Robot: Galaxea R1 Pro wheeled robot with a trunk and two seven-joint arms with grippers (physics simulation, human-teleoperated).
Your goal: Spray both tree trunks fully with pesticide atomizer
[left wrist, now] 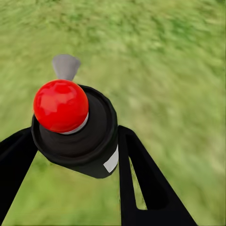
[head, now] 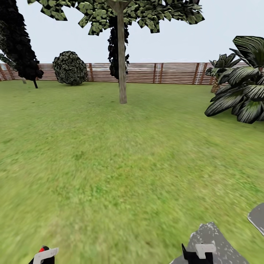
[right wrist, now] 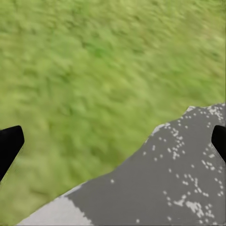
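Note:
My left gripper (left wrist: pixel 77 141) is shut on the pesticide atomizer (left wrist: pixel 70 122), a near-black bottle with a round red top and a white label, held between the two black fingers (left wrist: pixel 141 179). In the head view the atomizer (head: pixel 42 251) and left gripper (head: pixel 43 256) sit at the bottom left edge. A tree with a straight pale grey-brown trunk (head: pixel 122 66) stands far ahead on the lawn, well beyond both arms. My right gripper (right wrist: pixel 113 143) is open with nothing between its fingers, hanging over grass and a grey slab; it also appears low in the head view (head: pixel 200 253).
A grey speckled stone slab (head: pixel 216 238) lies under the right gripper, with another stone (head: pixel 258 218) at the right edge. A brown slat fence (head: pixel 165 73) closes the lawn behind. There is a round bush (head: pixel 69 68), a near-black tree (head: pixel 18 40) on the left and a broad-leaved shrub (head: pixel 242 91) on the right.

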